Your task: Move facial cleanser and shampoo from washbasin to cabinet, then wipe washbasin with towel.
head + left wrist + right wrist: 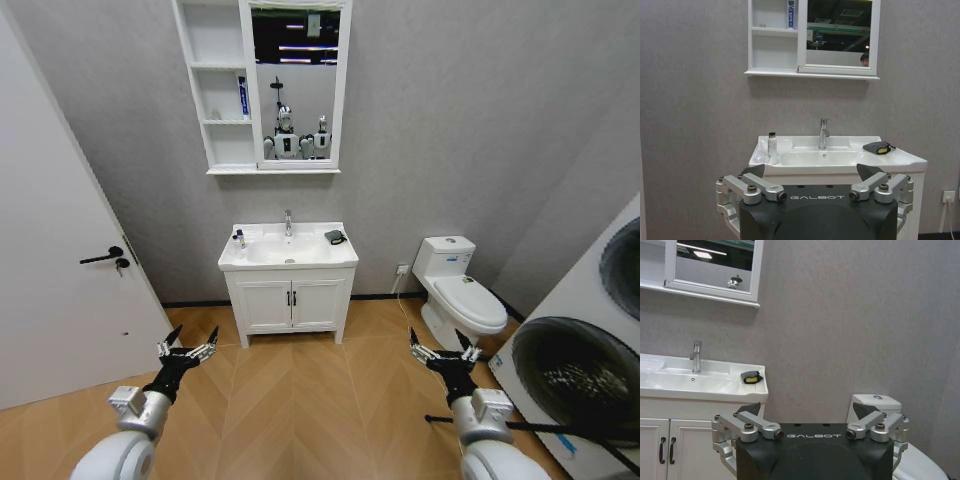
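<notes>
Nearest you: left gripper (187,343) and right gripper (440,349), both held low over the wood floor (300,400), well short of the fixtures, fingers spread wide and holding nothing.

Washing machine (590,350): at your right edge, white with dark round doors.

Door (55,270): white, dark handle, at your left.

Vanity (291,305): white, two doors, against the grey wall, carrying the washbasin (262,262).

Cabinet (222,90): wall-hung above the washbasin, three open shelves joined to a mirror (296,80). A blue-and-white tube (242,97) stands on the middle shelf, at its right side.

Toilet (460,292): white, right of the vanity.

Washbasin items: chrome tap (288,222) at the back edge, centre; towel (334,237), dark, on the right rim; small clear bottle with dark cap (239,239) on the left rim.
</notes>
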`<state>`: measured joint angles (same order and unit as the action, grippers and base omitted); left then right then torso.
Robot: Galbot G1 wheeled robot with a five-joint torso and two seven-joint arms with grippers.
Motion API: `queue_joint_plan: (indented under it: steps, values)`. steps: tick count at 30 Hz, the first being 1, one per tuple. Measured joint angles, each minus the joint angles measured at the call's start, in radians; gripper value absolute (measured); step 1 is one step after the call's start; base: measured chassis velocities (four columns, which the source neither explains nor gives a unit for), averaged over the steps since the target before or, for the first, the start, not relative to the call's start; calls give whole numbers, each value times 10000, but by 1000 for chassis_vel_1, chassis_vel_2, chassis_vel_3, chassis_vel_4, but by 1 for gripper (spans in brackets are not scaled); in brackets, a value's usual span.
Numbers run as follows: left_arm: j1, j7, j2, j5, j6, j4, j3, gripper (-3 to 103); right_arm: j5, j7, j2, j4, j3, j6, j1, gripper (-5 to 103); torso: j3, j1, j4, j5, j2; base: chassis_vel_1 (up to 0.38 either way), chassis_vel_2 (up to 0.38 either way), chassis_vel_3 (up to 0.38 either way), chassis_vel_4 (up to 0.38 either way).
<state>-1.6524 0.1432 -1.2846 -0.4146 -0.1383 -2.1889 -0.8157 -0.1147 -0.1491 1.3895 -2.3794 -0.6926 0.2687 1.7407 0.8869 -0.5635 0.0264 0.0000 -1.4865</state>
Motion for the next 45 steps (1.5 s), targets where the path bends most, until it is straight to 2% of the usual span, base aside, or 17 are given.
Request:
queue_joint_plan:
  steps: [21,45]
  values:
    - [-120,87,-74,151,104,-3,-32,100,82,128,32,-60,-140,44,57,100,-1,1,0,0,0,0,0,0,0]
    - [-240,174,-208,280,277,-85,-106,100,150,285,125,-109,-148,-206,243,100,-2,4,1,-3,-1,-77,76,81,-76]
